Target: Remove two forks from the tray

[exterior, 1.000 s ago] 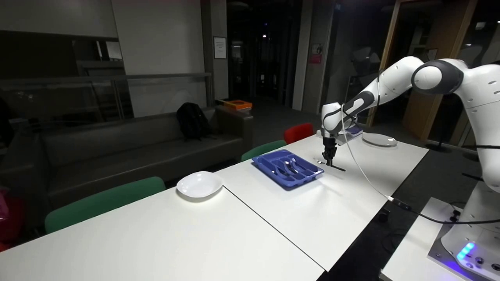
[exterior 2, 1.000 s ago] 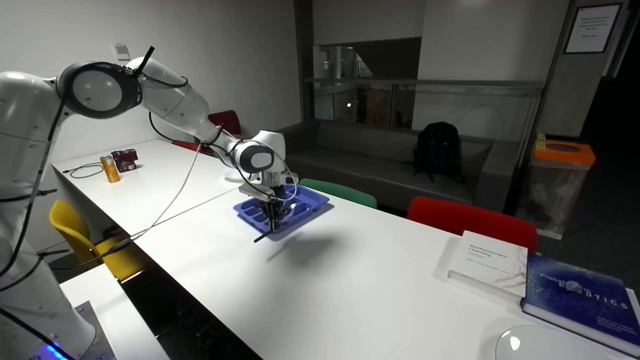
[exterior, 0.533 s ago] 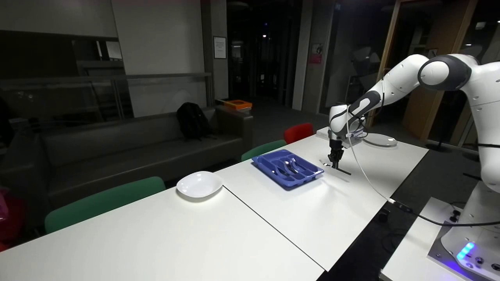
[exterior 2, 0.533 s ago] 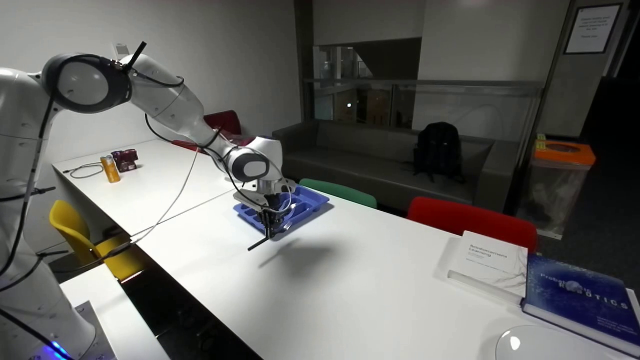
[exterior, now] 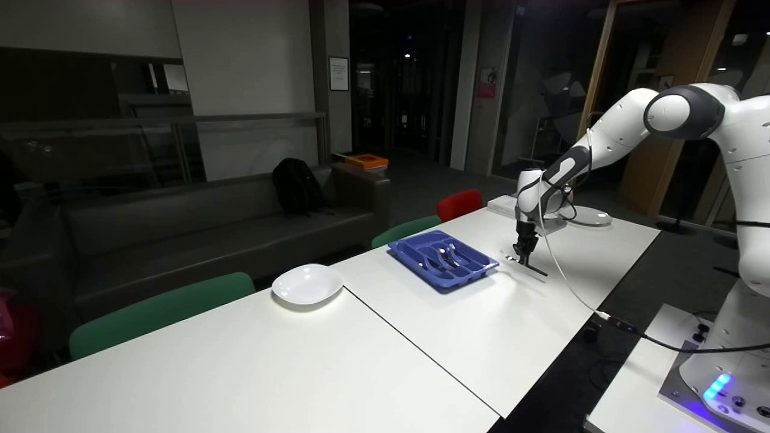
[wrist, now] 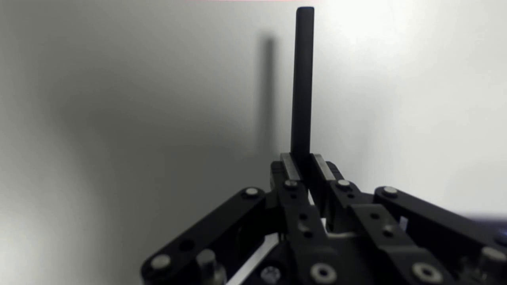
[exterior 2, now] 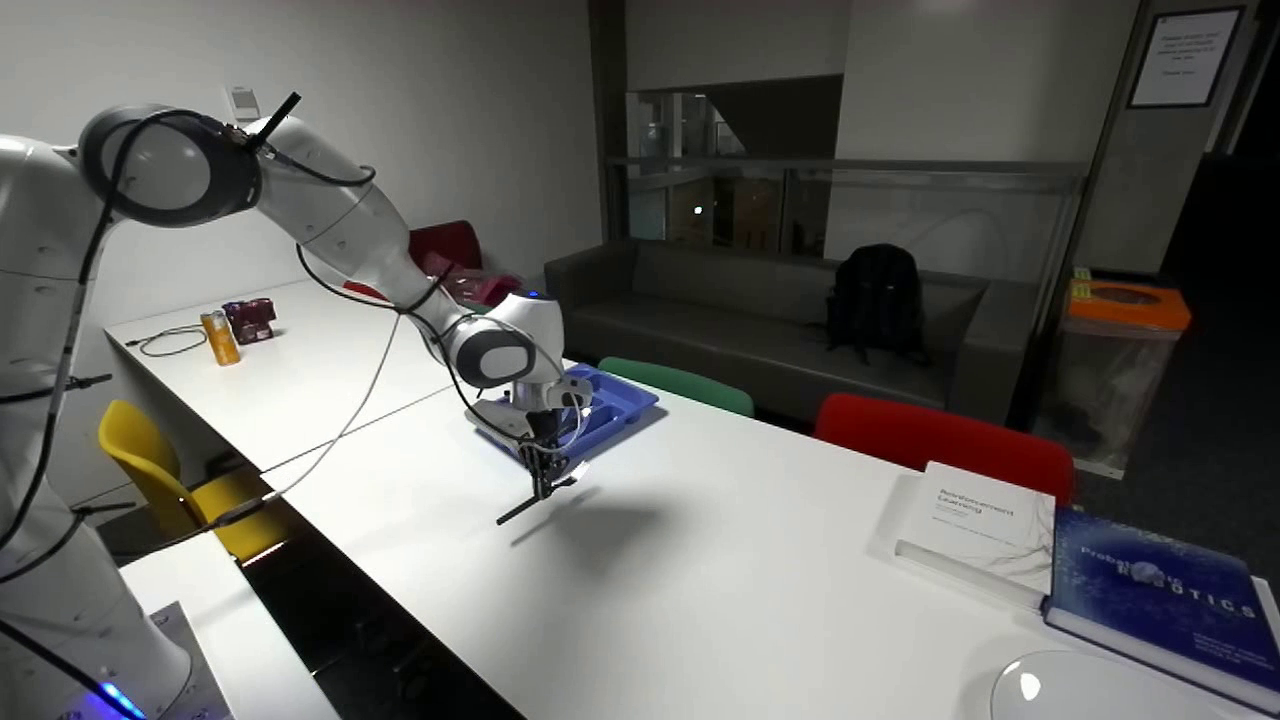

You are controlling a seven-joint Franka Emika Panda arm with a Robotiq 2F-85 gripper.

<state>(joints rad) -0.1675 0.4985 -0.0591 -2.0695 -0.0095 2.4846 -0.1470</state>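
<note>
Hand (wrist: 305, 166) clamped nearly together on a fork (wrist: 303, 79), upper middle in wrist view, clear of the desk (exterior: 433, 325). Tray (exterior: 469, 277) just below right of centre in an exterior view. Likely set-down step; next, lower, release. Second fork: can't tell.

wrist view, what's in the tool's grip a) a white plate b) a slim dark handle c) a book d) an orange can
b, since in the wrist view a slim dark handle sticks out from the tool, whose two fingers are closed against its sides.
</note>
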